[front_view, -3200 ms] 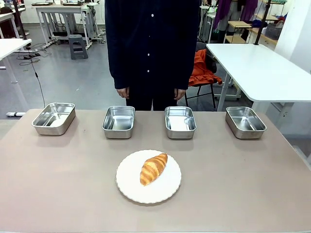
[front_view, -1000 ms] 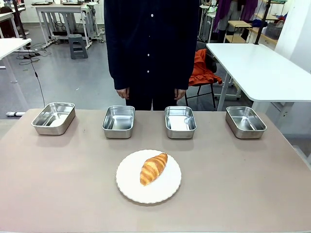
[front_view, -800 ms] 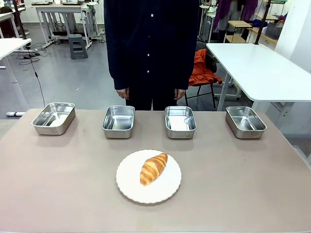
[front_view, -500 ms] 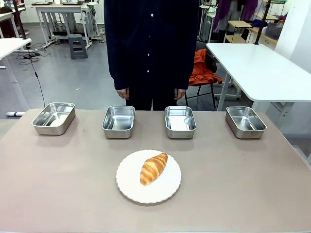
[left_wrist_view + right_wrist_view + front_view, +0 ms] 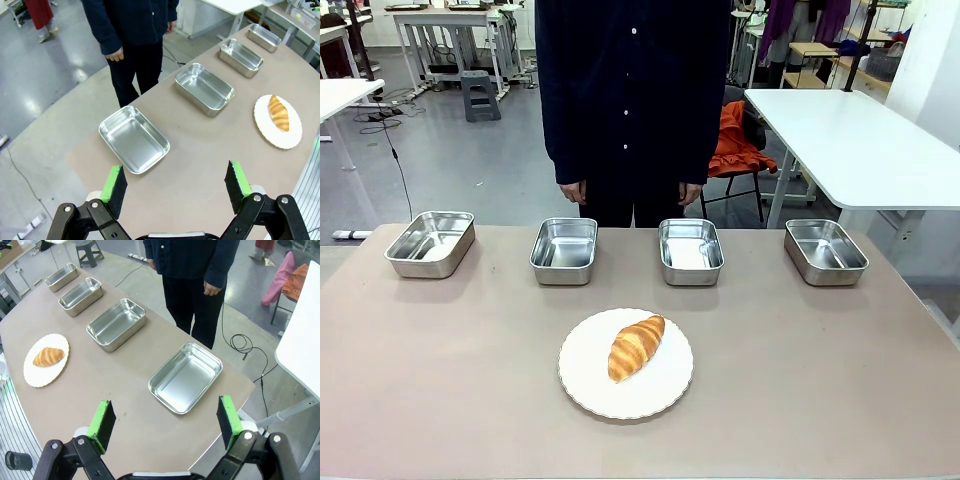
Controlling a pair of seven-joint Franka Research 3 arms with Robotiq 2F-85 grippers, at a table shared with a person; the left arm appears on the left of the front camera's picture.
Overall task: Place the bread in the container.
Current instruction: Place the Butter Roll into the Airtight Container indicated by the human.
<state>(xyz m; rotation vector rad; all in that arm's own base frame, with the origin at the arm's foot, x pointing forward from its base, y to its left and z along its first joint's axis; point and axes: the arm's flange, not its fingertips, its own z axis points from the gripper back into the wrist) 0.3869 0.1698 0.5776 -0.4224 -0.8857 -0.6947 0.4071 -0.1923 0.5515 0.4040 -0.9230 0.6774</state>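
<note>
Front view: the croissant (image 5: 636, 347) lies on the white plate (image 5: 588, 388), near the middle of the table (image 5: 440, 380). Four empty steel pans (image 5: 564, 250) sit in a row behind it. The left gripper (image 5: 175, 182) and right gripper (image 5: 165, 417) hang high, fingers wide apart, holding nothing. I think one should come straight down and pinch the croissant softly across its middle. Bare table lies all around the plate. The pans sit by the far edge, near the person.

Black left hand (image 5: 175, 176), green pads (image 5: 111, 183)
</note>
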